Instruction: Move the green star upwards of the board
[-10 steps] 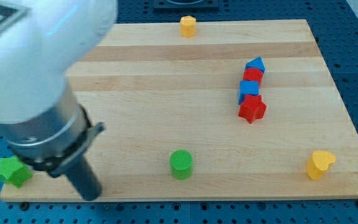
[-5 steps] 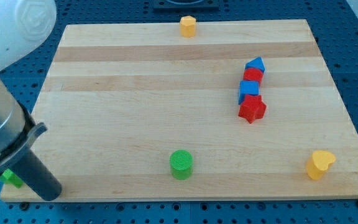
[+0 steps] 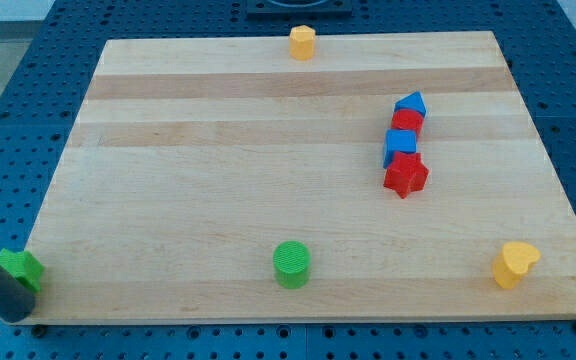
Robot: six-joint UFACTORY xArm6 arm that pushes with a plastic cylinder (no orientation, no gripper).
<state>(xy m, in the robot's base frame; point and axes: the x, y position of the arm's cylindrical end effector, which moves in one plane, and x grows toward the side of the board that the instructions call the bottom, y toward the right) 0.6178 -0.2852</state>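
The green star (image 3: pixel 21 267) lies at the board's bottom left corner, partly covered on its left by my dark rod. My tip (image 3: pixel 16 314) is at the view's bottom left, just below and left of the green star, at the board's edge. Whether it touches the star cannot be told.
A green cylinder (image 3: pixel 291 264) sits at bottom centre. A yellow heart (image 3: pixel 514 264) is at bottom right. A red star (image 3: pixel 405 175), a blue cube (image 3: pixel 399 145), a red block (image 3: pixel 406 122) and a blue triangle (image 3: pixel 410 103) form a column at right. A yellow hexagon (image 3: pixel 302 42) is at the top edge.
The arm has swung left and mostly out of view; my tip has moved from right of the green star to below and left of it. The green star has shifted and turned slightly; the other blocks have not moved.
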